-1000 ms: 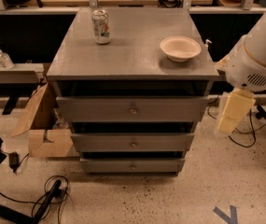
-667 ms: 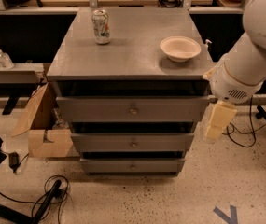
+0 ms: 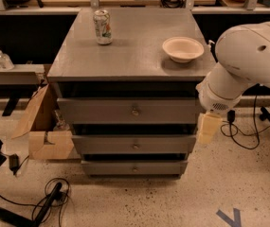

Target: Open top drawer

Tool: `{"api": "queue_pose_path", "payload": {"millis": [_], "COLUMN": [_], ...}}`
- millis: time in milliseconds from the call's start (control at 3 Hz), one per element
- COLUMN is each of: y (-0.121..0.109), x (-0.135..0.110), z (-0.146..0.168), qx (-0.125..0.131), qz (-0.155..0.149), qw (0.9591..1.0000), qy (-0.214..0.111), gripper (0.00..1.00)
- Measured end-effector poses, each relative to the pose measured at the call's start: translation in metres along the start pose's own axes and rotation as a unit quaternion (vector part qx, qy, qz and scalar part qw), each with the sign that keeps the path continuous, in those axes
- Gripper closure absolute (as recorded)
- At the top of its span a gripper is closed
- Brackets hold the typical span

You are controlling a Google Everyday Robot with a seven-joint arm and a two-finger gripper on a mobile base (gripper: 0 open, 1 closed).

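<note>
The matte grey painted surface (image 3: 134,60) is flat and square. A smooth, rounded white arm (image 3: 248,56) hangs its cream, blocky gripper (image 3: 208,128) beside the drawers' right edge; open or closed, I cannot tell. Just under the surface is the top drawer (image 3: 96,111), with a small brass knob (image 3: 135,111). On the surface stand a round off-white bowl (image 3: 183,48) and a metal can (image 3: 102,26) whose label is unreadable.

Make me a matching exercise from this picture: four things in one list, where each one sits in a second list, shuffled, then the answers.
Things:
1. can
2. bowl
3. top drawer
4. gripper

Places:
A. hanging just off the right front corner of the cabinet, below its top
B. on the cabinet top, back left in the picture
C. directly under the cabinet top, round knob at centre
D. on the cabinet top, right side in the picture

Pairs: 1-B, 2-D, 3-C, 4-A
</note>
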State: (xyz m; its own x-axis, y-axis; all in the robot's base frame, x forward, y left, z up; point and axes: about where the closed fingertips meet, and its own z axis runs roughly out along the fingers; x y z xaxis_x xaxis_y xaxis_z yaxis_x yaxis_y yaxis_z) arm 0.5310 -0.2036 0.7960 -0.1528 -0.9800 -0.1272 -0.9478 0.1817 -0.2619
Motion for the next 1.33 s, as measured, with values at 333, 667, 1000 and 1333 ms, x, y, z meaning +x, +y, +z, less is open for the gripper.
{"api": "queue_pose_path", "payload": {"millis": [333, 667, 1000, 1333], "y": [-0.008, -0.032, -0.046, -0.057], "x": [0.001, 0.000, -0.001, 0.000], "z": [0.020, 0.059, 0.077, 0.098], "qx": [-0.011, -0.012, -0.005, -0.001], "qz": [-0.002, -0.045, -0.084, -0.123], "qw": [0.9998, 0.9983, 0.9954, 0.9909], "qy": [0.017, 0.035, 0.045, 0.053], "gripper": [0.00, 0.00, 0.00, 0.00]}}
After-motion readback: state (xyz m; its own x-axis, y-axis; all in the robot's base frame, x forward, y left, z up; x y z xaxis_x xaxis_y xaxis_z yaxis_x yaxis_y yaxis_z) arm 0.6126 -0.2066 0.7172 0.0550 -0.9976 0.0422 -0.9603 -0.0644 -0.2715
